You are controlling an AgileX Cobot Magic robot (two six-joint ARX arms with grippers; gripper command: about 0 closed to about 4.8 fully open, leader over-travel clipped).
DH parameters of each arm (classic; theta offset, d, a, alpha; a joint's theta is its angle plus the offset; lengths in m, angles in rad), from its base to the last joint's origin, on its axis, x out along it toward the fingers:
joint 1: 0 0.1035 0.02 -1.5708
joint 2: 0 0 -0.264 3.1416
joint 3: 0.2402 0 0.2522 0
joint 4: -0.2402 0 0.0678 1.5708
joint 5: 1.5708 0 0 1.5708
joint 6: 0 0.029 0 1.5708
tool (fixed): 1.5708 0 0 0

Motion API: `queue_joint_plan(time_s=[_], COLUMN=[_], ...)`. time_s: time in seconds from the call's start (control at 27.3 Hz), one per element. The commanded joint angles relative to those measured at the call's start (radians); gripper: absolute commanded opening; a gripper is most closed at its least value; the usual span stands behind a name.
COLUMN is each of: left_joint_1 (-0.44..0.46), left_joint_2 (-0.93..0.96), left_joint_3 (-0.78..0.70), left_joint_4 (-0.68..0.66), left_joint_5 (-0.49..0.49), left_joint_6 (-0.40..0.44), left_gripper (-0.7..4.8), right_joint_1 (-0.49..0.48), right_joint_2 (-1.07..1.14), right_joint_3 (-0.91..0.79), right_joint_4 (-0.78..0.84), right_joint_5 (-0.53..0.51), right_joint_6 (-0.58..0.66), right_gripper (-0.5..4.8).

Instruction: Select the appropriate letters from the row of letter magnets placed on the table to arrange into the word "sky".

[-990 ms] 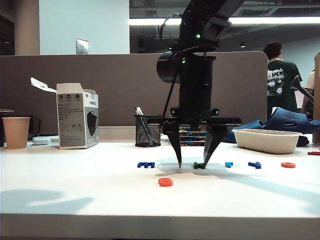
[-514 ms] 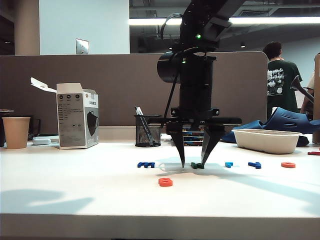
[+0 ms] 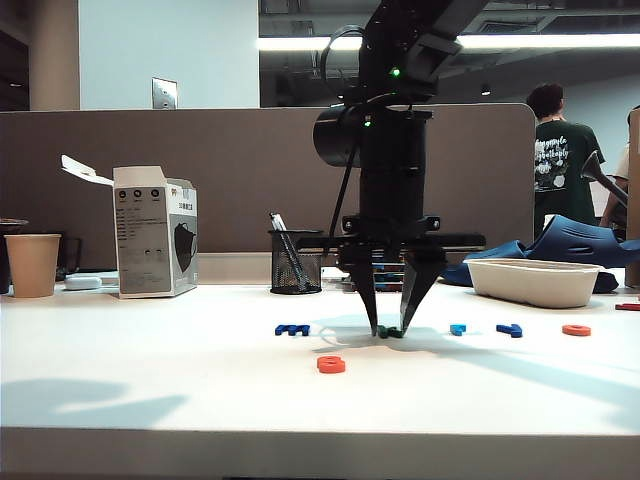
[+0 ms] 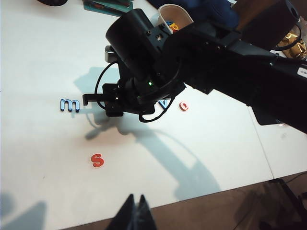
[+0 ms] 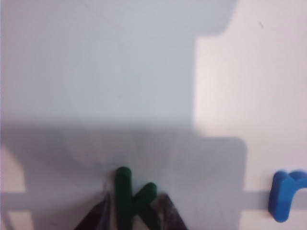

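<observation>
The green k (image 3: 390, 331) (image 5: 130, 194) lies in the row on the white table (image 3: 180, 390). My right gripper (image 3: 389, 329) (image 5: 136, 196) points straight down over it, its fingers (image 5: 168, 213) still closing on both sides of the letter. The orange-red s (image 3: 331, 364) (image 4: 97, 160) lies alone nearer the front edge. The dark blue y (image 3: 510, 329) sits further right, partly hidden by the right arm in the left wrist view. My left gripper (image 4: 136, 195) hangs shut and empty over the table's front edge, far from the letters.
A dark blue m (image 3: 292, 328) (image 4: 70, 104), a light blue r (image 3: 457, 328) (image 5: 286, 194) and an orange-red o (image 3: 576, 329) (image 4: 183, 106) also lie in the row. Behind stand a mesh pen cup (image 3: 295, 262), a carton (image 3: 155, 232), a paper cup (image 3: 32, 264) and a white tray (image 3: 533, 281).
The right gripper's fingers have drawn together from wide apart until they flank the green k. Neither arm has shifted otherwise, and only the green k has moved, slightly left.
</observation>
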Motion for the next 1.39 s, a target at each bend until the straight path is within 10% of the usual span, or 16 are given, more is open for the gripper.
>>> queue_joint_plan(time_s=[0.04, 1.39], left_joint_1=[0.000, 0.000], left_joint_2=[-0.002, -0.002], left_joint_3=[0.003, 0.003], left_joint_4=[0.006, 0.006], left_joint_5=[-0.006, -0.006], left_joint_6=[0.004, 0.004], left_gripper=[-0.05, -0.05], right_joint_1=[0.001, 0.118], right_joint_2=[0.014, 0.008], right_joint_3=[-0.006, -0.049], right_joint_4=[-0.047, -0.193], right_joint_5=[0.002, -0.024], right_joint_6=[0.002, -0.045], right_gripper=[1.12, 0.94])
